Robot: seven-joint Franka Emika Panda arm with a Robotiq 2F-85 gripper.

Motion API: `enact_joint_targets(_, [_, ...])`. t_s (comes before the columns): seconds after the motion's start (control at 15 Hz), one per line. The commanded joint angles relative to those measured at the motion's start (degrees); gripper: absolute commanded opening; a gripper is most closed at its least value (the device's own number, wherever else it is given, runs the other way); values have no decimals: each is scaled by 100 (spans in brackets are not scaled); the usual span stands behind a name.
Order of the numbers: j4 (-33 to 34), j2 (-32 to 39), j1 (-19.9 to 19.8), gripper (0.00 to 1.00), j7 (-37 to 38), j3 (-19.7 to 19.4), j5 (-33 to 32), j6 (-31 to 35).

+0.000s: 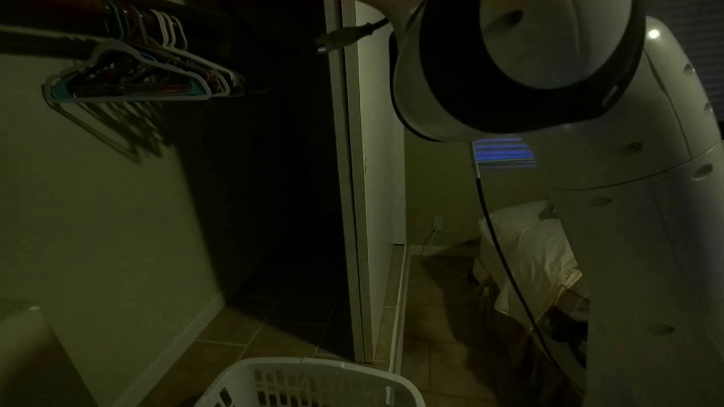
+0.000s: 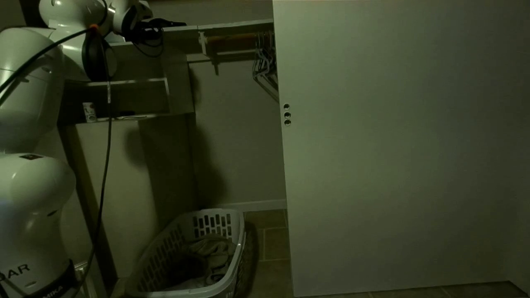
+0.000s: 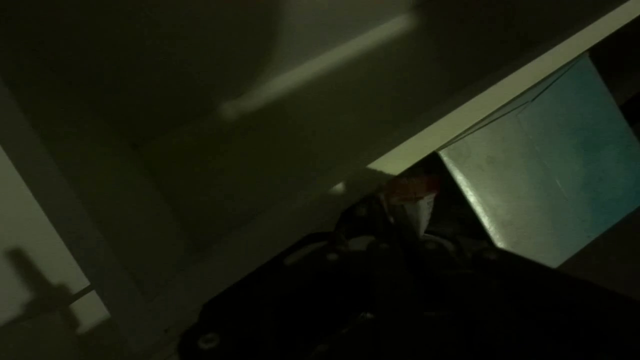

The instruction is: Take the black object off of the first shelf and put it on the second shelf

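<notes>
On lower shelf (image 2: 160, 114): dark object (image 2: 126, 113); claw (image 2: 183, 24) higher up.

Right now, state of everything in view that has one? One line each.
Pincer: nearly shut.
Closet door: partly open.
Laundry basket: upright, cloth inside.
Hangers: hanging, bunched together.
Patterned container: upright on the lower shelf.
Dark thing: lying on the same shelf, too dim to identify.
Bedding: rumpled.
Bluish box: can't tell open or shut.
</notes>
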Motion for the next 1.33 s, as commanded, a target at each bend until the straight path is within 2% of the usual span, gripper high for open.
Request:
enact_joint_targets(0.0, [245, 79, 19, 0, -82, 80, 39, -235])
enact_joint_targets(0.47, [-153, -289, -248, 0, -813, 513, 361, -469])
enact_joint_targets(0.8, [-637, -713, -471, 0, -508, 421, 349, -949])
enact_joint_targets(1.27, [-1426, -1309, -928, 0, -264, 431, 659, -1588])
